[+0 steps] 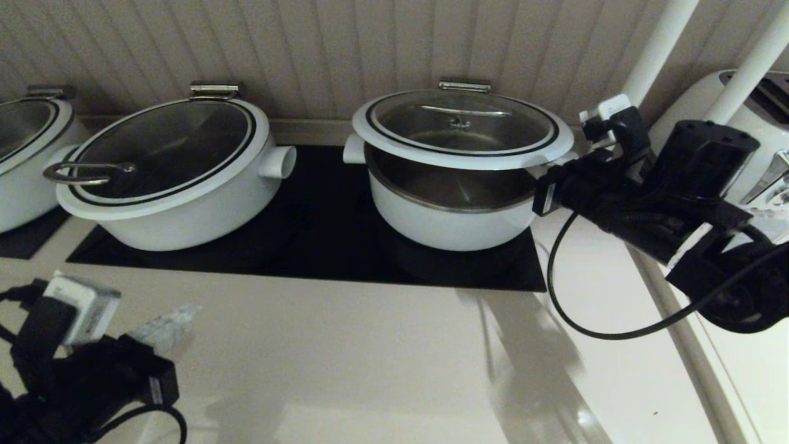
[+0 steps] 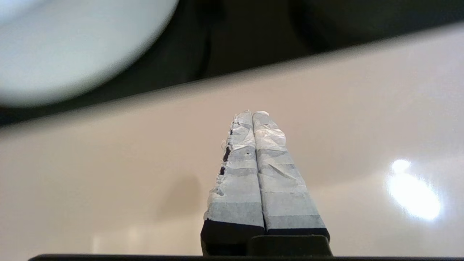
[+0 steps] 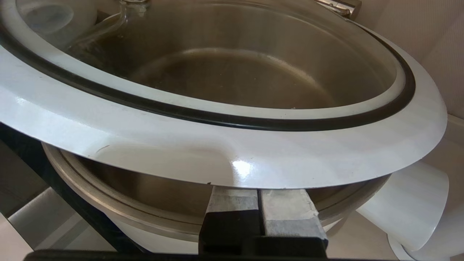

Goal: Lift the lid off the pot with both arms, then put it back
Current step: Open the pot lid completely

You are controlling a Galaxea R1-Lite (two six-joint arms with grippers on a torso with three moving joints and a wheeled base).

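The lid [image 1: 462,132], glass with a white rim and a steel bar handle [image 1: 465,111], is tilted up at its front over the white pot [image 1: 450,225], so the steel interior shows beneath. Its back stays by the hinge bracket [image 1: 464,84]. My right gripper [image 1: 543,180] is shut, with its taped fingers pressed together under the lid's right rim. In the right wrist view the gripper [image 3: 259,190] has its tips hidden beneath the lid rim [image 3: 253,159], above the pot's steel edge [image 3: 108,203]. My left gripper [image 1: 165,328] is shut and empty, low over the counter at the front left; it also shows in the left wrist view [image 2: 252,113].
A wider white pot with a loop-handled lid [image 1: 166,179] stands left on the black cooktop [image 1: 320,240], and another pot [image 1: 24,154] sits at the far left. A white toaster [image 1: 761,142] and two white poles stand at the right. The beige counter [image 1: 370,357] lies in front.
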